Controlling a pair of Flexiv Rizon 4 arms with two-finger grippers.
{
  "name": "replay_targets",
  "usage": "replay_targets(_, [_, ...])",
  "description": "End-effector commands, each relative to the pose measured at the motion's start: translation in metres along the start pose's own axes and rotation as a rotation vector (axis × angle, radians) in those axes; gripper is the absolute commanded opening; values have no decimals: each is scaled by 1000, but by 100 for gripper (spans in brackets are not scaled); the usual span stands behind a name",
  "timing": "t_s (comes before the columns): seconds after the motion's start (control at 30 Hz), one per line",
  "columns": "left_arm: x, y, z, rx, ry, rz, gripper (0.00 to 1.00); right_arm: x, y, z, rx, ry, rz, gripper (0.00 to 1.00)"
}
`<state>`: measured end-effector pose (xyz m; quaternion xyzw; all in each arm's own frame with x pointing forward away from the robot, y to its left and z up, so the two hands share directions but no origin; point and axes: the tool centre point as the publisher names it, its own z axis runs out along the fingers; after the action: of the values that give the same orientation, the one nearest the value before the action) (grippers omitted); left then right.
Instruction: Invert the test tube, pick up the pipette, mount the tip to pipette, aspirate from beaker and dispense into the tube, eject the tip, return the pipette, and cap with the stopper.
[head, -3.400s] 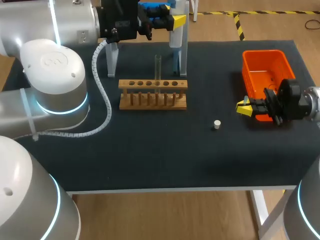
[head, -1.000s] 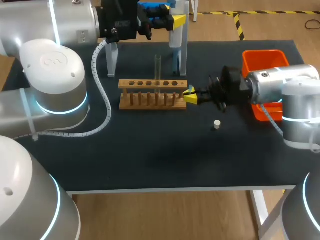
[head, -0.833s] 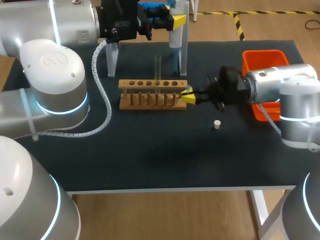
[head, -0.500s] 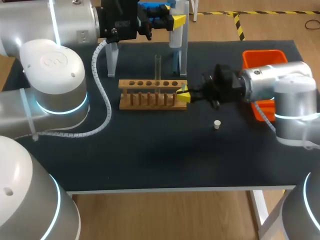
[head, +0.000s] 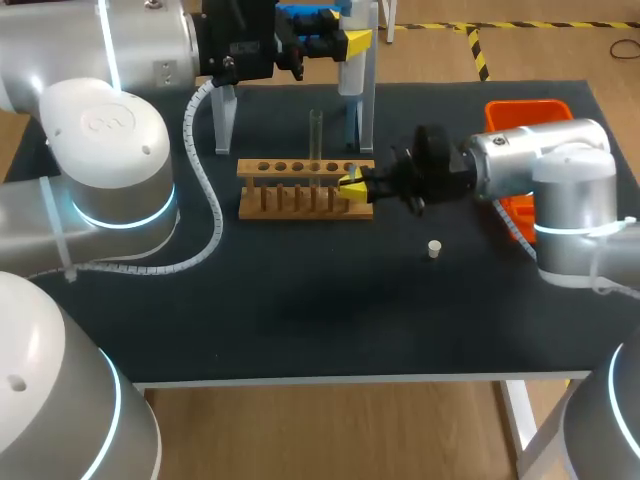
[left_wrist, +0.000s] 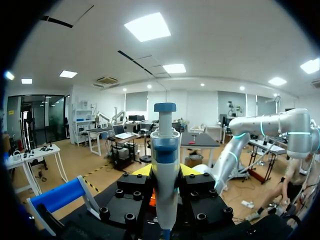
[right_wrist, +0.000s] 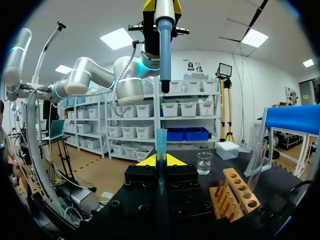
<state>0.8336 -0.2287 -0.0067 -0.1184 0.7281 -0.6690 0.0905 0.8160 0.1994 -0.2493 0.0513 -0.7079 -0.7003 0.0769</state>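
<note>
My left gripper (head: 338, 42) hangs above the table's back edge, shut on the blue and white pipette (head: 352, 70); in the left wrist view the pipette (left_wrist: 165, 170) stands upright between the yellow fingers. My right gripper (head: 352, 186) is at the right end of the wooden rack (head: 306, 187), shut on a blue pipette tip (right_wrist: 161, 145) that points up toward the pipette's nozzle (right_wrist: 165, 55) above it. A clear test tube (head: 315, 135) stands upright in the rack. The small white stopper (head: 433, 248) lies on the mat. A beaker (right_wrist: 204, 162) of clear liquid stands beyond the rack.
An orange bin (head: 520, 125) sits at the back right, partly behind my right arm. Clear stand posts (head: 225, 120) rise behind the rack. The left arm's hose (head: 205, 200) curls over the mat left of the rack.
My right arm has swung left from the orange bin to the rack's right end, carrying the tip. The left arm and pipette have stayed still.
</note>
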Motion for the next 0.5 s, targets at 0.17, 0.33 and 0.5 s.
replay_targets(0.17, [0,1,-1,4,3,0,0,-3,1,2,-2,2,0,0])
replay_targets(0.33, [0,1,-1,4,3,0,0,-5,2,1,-5,-1,0,0])
replay_targets(0.5, [0,1,-1,4,3,0,0,-6,5,1,-9,0,0,0])
